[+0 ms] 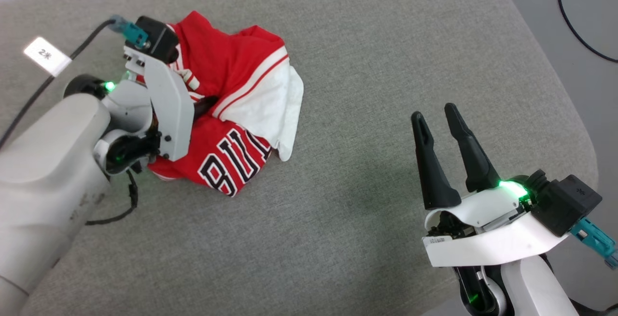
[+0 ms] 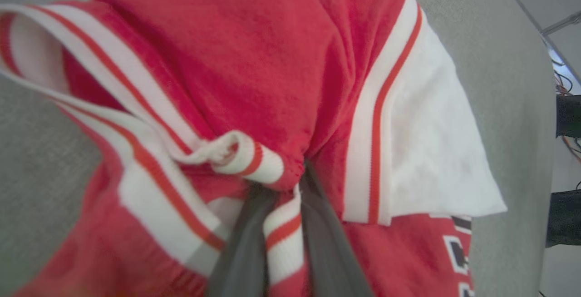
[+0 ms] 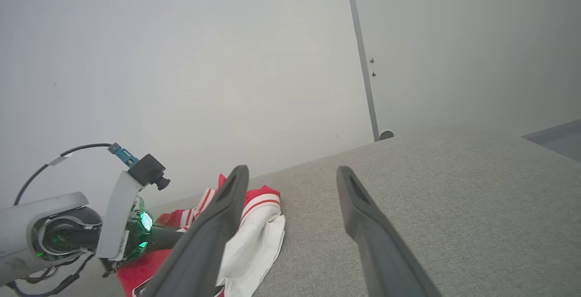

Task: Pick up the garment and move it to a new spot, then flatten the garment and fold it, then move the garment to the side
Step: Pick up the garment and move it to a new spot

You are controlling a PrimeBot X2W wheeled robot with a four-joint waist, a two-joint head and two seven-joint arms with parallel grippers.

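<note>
Because the garment (image 1: 231, 89) looks soft, light and floppy, the striped collar trim (image 2: 247, 160) is a fair hold: left gripper (image 2: 283, 188) clamped there, right gripper (image 1: 434, 113) apart, empty.

The red shirt (image 1: 227, 67) lies crumpled on the grey fabric surface (image 1: 386, 40). Its white sleeve (image 1: 270, 108) spills rightward, and black lettering (image 1: 236, 159) faces up.

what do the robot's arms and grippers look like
Pale grey-white arms, white wrist shells, green lights. The right gripper and left gripper each have two long tapered dark fingers. Each wrist carries a black camera box with a teal plug; a black cable with a white tag reaches the left one.
</note>
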